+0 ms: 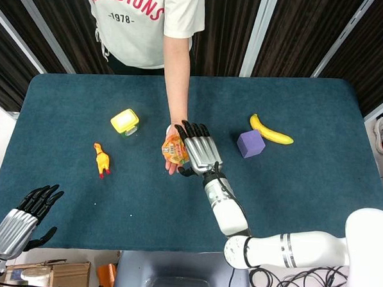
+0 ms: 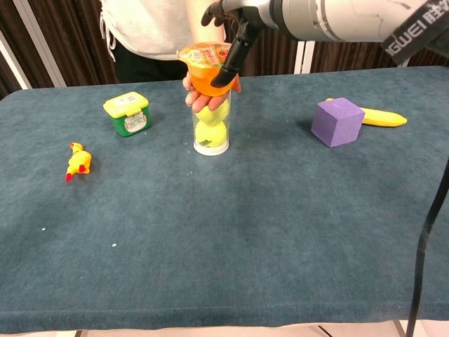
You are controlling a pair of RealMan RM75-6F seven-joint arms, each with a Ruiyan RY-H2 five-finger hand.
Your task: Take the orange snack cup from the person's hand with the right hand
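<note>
Orange snack cup upright, lid up, right hand fingers spread alongside

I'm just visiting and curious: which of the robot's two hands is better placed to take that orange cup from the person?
The right hand: it is already beside the orange snack cup in the person's hand. The left hand sits far off at the table's near-left corner.

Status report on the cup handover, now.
Right robot hand open beside the orange snack cup, thumb at its side, no grip yet. Cup rests in the person's hand. Left robot hand open, idle. Nothing in between.
</note>
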